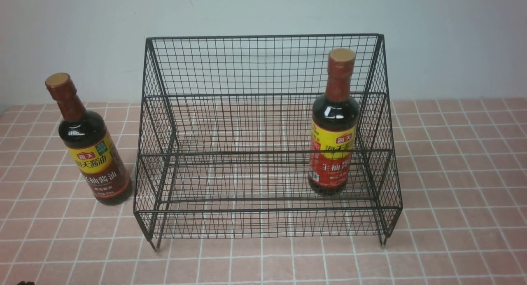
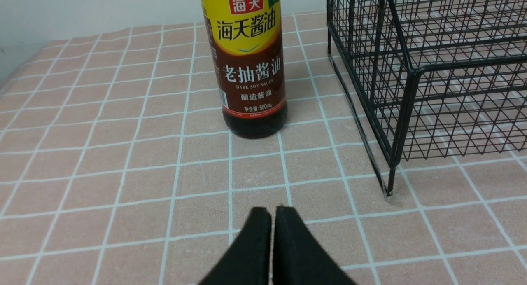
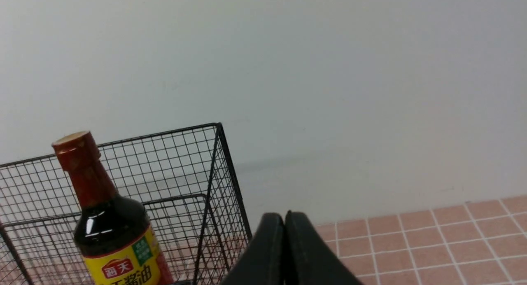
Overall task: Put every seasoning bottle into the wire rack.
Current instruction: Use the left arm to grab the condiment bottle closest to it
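The black wire rack (image 1: 263, 136) stands in the middle of the pink tiled cloth. A seasoning bottle with a red lower label (image 1: 332, 124) stands upright on the rack's lower tier, at its right end. It shows in the right wrist view too, bottle (image 3: 111, 231) inside the rack (image 3: 197, 169). The other seasoning bottle, brown-labelled (image 1: 91, 144), stands on the cloth just left of the rack. My left gripper (image 2: 271, 211) is shut and empty, a short way in front of that bottle (image 2: 251, 66). My right gripper (image 3: 285, 215) is shut and empty, beside the rack's right end.
The rack's front left leg (image 2: 389, 186) rests on the cloth close to the brown-labelled bottle. A pale wall (image 1: 453, 38) runs behind the table. Neither arm shows in the front view.
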